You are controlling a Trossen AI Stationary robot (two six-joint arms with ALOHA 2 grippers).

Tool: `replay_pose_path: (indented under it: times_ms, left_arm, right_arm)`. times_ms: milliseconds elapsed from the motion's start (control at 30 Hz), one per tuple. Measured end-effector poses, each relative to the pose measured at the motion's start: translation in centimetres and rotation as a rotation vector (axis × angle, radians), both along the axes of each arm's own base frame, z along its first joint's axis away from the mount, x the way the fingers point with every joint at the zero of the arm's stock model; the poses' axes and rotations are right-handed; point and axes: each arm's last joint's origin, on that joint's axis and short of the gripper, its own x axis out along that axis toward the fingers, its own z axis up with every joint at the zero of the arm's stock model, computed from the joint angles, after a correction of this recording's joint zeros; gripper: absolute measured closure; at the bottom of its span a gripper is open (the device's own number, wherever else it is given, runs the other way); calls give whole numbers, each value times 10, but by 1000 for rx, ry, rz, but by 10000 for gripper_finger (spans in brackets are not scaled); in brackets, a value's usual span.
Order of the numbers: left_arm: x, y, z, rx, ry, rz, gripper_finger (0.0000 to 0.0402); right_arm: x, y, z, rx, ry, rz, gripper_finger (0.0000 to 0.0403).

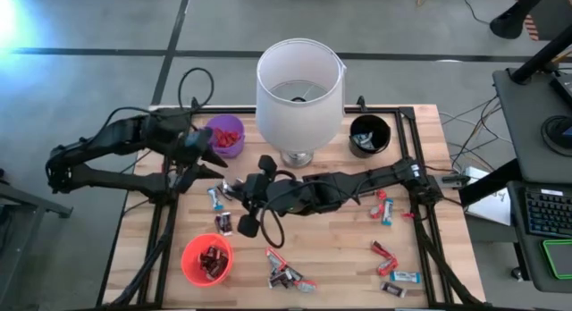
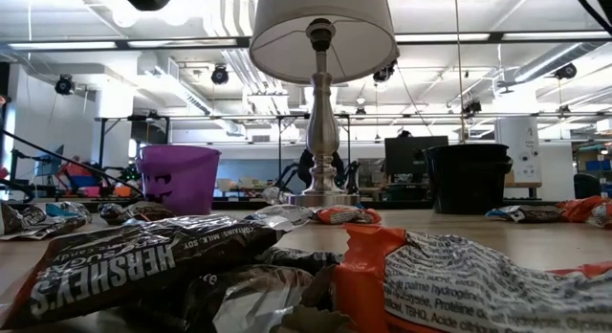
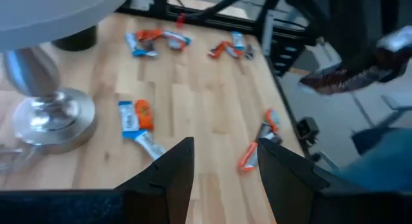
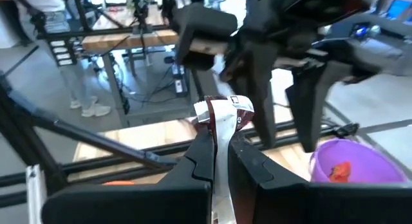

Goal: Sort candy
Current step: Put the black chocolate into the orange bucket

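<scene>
Candy (image 4: 222, 121), a dark brown bar, is pinched in the right tool (image 4: 221, 161), lifted above the table (image 1: 340, 248) near the purple cup (image 4: 351, 167). Brown bars lie in the red cup (image 1: 206, 260); it probably belongs there. The left tool (image 3: 220, 176), spread and empty, hovers by the purple cup.

You're looking straight down overhead and level at tabletop height; both views are sharing the lamp (image 1: 299, 88) and purple cup (image 2: 178, 177).
</scene>
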Motion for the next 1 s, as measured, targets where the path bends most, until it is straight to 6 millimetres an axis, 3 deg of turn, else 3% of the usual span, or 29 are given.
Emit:
replay_pose_path:
  times_ms: [267,667,1000]
  left_arm:
    - [-6,-10,6,-26,-157,11,249]
    - [5,-26,-16,-53,-278,-99,249]
    - [11,-27,-14,-44,-348,-111,249]
  right_arm:
    - [2,-5,7,-30,-63,-22,390]
    - [3,-11,8,-50,-62,-49,390]
    - [3,-13,8,-41,-66,-56,390]
